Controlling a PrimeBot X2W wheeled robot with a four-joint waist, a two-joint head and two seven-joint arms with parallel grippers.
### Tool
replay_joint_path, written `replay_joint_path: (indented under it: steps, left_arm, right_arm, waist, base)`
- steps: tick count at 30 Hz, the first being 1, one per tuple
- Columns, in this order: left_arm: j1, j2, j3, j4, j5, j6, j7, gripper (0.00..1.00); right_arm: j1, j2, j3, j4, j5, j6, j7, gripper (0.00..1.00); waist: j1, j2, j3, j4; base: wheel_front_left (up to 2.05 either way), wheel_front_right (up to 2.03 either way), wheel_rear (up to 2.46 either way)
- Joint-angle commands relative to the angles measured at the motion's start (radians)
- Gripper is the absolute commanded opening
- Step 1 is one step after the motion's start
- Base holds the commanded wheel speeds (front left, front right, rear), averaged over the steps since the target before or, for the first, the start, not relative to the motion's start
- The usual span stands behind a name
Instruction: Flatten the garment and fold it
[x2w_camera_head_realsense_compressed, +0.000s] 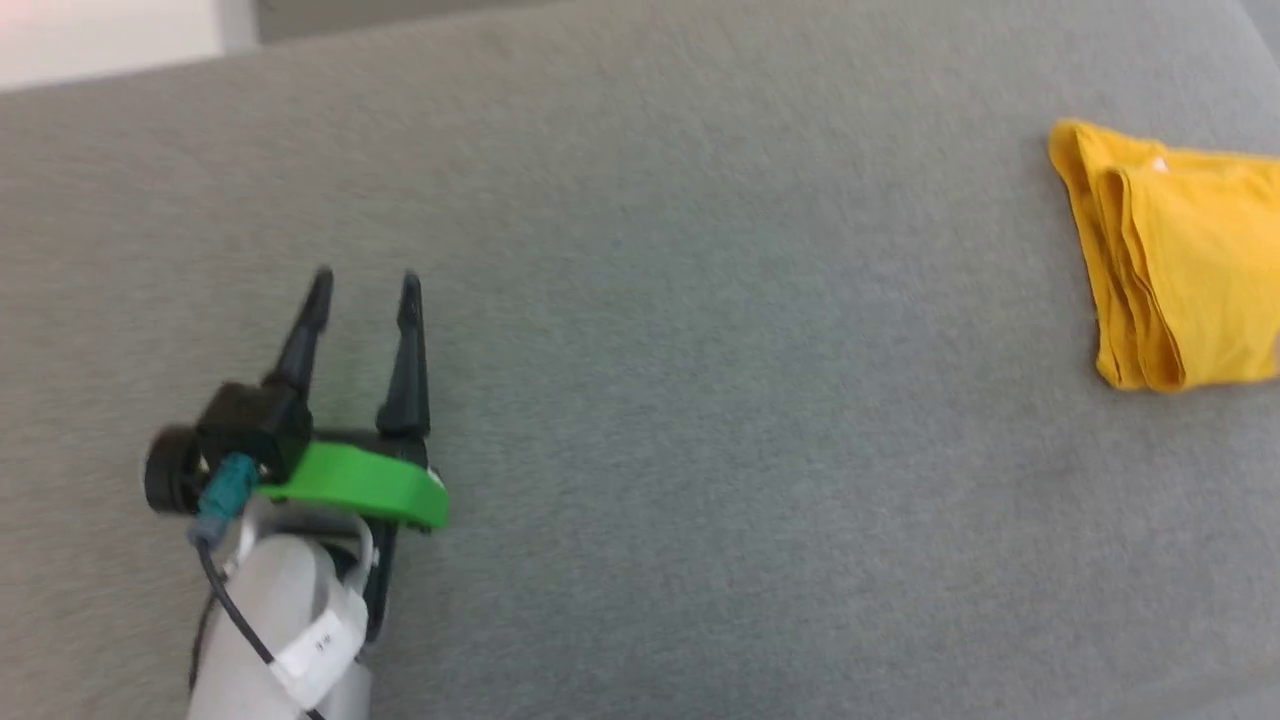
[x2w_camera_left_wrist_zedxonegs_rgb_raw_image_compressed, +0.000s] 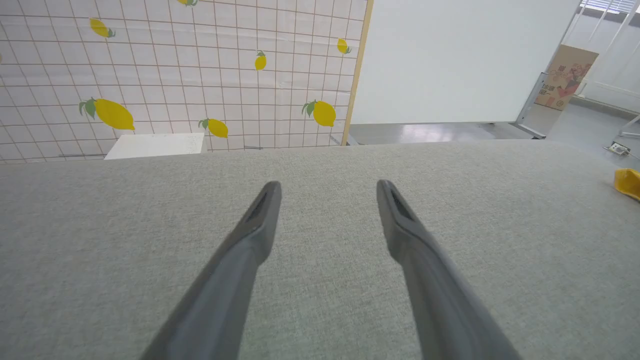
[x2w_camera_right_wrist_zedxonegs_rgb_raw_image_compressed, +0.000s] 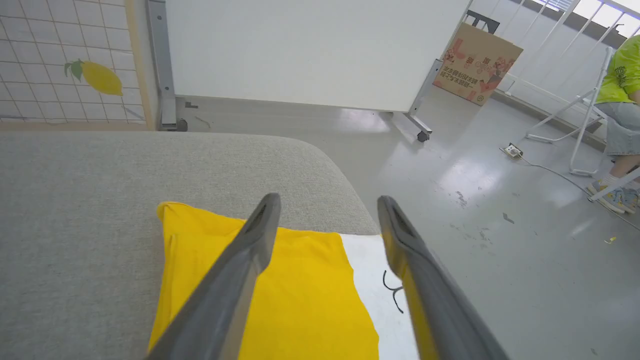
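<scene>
Garment (x2w_camera_head_realsense_compressed: 1180, 260) lies folded in stacked layers at the far right of the grey cushion (x2w_camera_head_realsense_compressed: 640, 300), by its rounded corner. Left gripper (x2w_camera_head_realsense_compressed: 365, 285) is well apart from it, jaws spread, empty; right gripper (x2w_camera_right_wrist_zedxonegs_rgb_raw_image_compressed: 327, 202) hovers over it, jaws spread, holding nothing. We judge folding approx. done: w/ any last press, we keep pads flat so layers don't shift.

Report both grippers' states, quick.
Left gripper: open, holding nothing, over the grey surface.
Right gripper: open, holding nothing, above the garment.
</scene>
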Motion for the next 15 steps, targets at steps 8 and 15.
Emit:
replay_joint_path:
  steps: [8,15]
  left_arm:
    - [0.094,-0.037,-0.014,0.046,-0.030,-0.004,-0.009,1.00]
    - [0.133,-0.046,-0.018,0.064,-0.039,-0.011,-0.009,1.00]
  right_arm:
    - [0.320,0.081,0.156,-0.359,0.206,-0.002,0.010,1.00]
    - [0.492,0.127,0.232,-0.568,0.251,-0.002,0.064,1.00]
  waist:
    - [0.0000,-0.0001,-0.264,0.214]
    - [0.0000,-0.0001,-0.307,0.260]
  base:
    - [0.00,0.00,0.00]
    - [0.00,0.00,0.00]
